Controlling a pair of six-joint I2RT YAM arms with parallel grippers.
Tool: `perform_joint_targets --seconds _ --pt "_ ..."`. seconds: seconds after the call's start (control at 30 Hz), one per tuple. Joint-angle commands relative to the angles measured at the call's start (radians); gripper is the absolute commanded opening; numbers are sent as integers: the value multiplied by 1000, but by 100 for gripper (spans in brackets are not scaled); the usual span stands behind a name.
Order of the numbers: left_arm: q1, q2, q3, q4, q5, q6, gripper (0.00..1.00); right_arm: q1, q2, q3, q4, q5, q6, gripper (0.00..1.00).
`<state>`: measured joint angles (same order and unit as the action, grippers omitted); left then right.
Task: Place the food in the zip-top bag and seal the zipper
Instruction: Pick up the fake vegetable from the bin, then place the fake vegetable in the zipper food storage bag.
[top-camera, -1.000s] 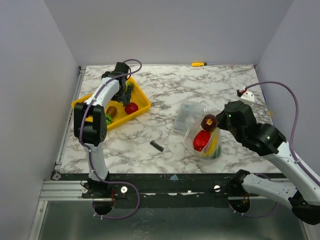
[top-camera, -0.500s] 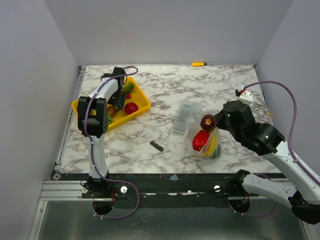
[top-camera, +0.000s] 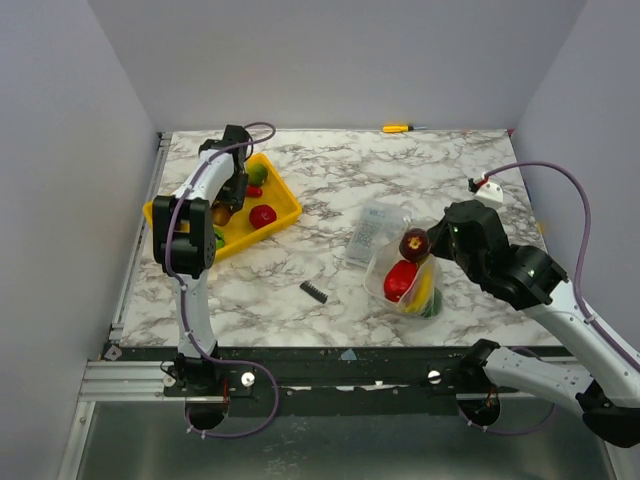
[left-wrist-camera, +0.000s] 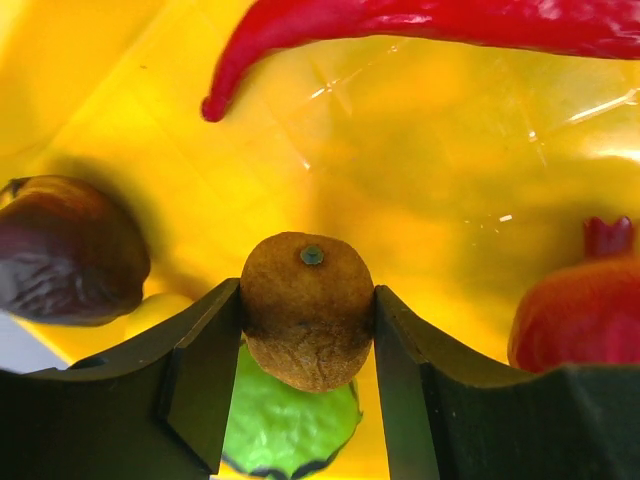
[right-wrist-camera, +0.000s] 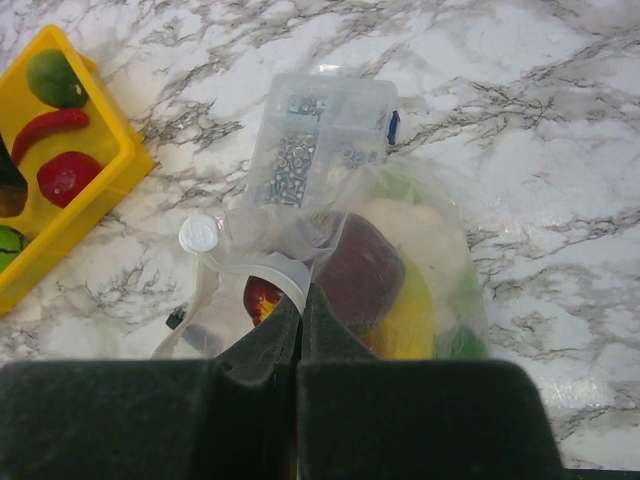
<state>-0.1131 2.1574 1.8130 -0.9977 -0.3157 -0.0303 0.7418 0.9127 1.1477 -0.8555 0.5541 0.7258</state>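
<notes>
My left gripper (left-wrist-camera: 307, 325) is down in the yellow tray (top-camera: 285, 200), shut on a round brown piece of food (left-wrist-camera: 307, 310). In the left wrist view a red chili (left-wrist-camera: 420, 25), a dark purple piece (left-wrist-camera: 65, 250), a red pomegranate (left-wrist-camera: 580, 310) and a green piece (left-wrist-camera: 290, 420) lie around it. My right gripper (right-wrist-camera: 300, 300) is shut on the zipper (right-wrist-camera: 270, 270) of the zip-top bag (top-camera: 405, 280) and holds its mouth up. The bag holds a dark purple piece (right-wrist-camera: 360, 270), yellow (right-wrist-camera: 410, 320), red (top-camera: 402, 281) and green pieces and the white cauliflower (right-wrist-camera: 420, 225).
A clear box of screws (top-camera: 372, 232) lies just left of the bag. A small black part (top-camera: 314, 291) lies on the marble in front of the tray. A yellow screwdriver (top-camera: 397, 128) lies at the far edge. A white camera mount sits on the right arm.
The left arm has shifted its pose over the tray, its gripper staying low among the food. The right arm and the bag have hardly moved.
</notes>
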Motion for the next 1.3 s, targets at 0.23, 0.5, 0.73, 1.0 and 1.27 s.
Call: perform_joint_targets --seconds 0.23,0.5,0.73,1.0,1.27 --pt "-7 -356 71 -18 290 -66 14 3 16 -17 64 -24 24 0" --pt "-143 -756 -307 391 917 -315 13 3 19 -20 75 -38 33 0" --pt "-432 -956 -656 931 1005 -686 13 2 10 -18 74 -51 43 0" --pt "-697 -884 -685 1020 817 -727 13 3 -5 -14 73 -71 56 0" --pt "-808 -722 -532 886 727 -653 13 2 -26 -17 63 -84 80 0"
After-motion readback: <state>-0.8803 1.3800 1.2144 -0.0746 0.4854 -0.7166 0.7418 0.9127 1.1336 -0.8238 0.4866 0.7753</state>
